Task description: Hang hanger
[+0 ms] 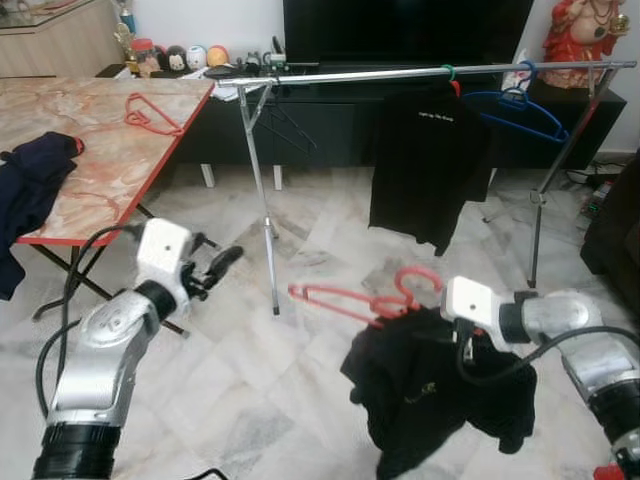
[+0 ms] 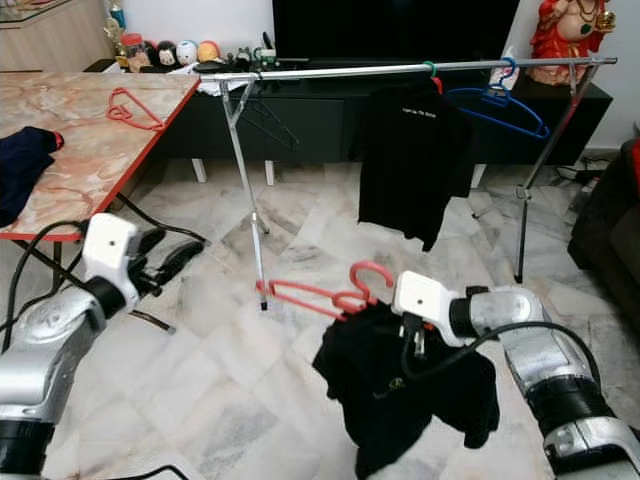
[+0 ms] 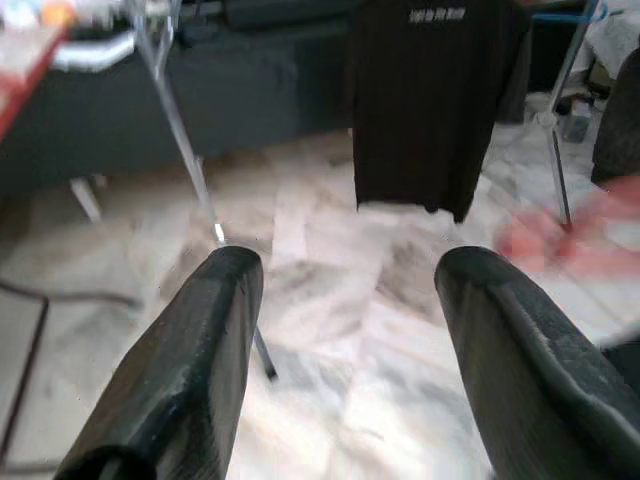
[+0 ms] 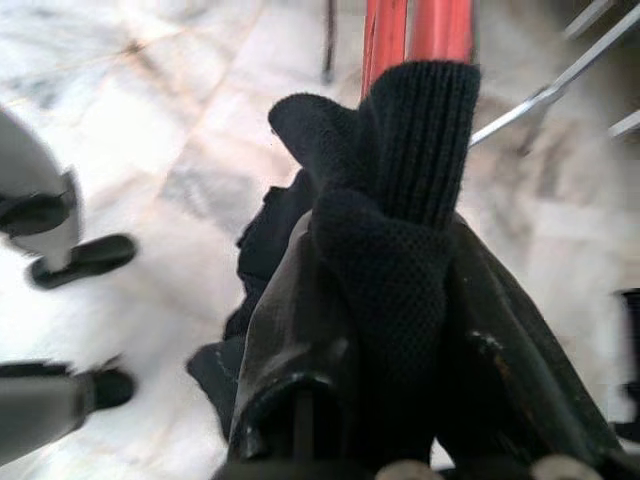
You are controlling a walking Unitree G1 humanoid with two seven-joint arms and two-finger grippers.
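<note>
Marble floor (image 1: 300, 380) runs under everything, and I take the chrome clothes rail (image 1: 400, 73) as my landmark: it crosses the far side of the room in front of a dark TV cabinet (image 1: 330, 120). On the rail hang a black shirt (image 1: 428, 170) and, toward its right end, an empty blue hanger (image 1: 520, 110). Left of the rail stands a marble-topped table (image 1: 100, 150) with a spare red hanger (image 1: 150, 113) and a dark garment (image 1: 30, 190) on it.

My right gripper (image 1: 440, 322) sits below and in front of the rail, roughly under the hanging shirt. Its fingers are clamped on the collar of a black garment (image 1: 430, 395) threaded on the red hanger (image 1: 350, 298); the wrist camera shows ribbed knit and red plastic pinched between the pads (image 4: 290, 320). I judge the grip firm, though it takes cloth as much as hanger.

What matters next is this: the hanger's long axis lies nearly level, pointing left from the gripper, with its hook curling upward just beside the wrist. From the hook, the rail is up and away. The right arm is plainly the one to do it.

My left gripper (image 1: 215, 267) hovers lower left of the rail, near its left leg (image 1: 262, 200), fingers (image 3: 190, 370) spread apart and holding nothing.
</note>
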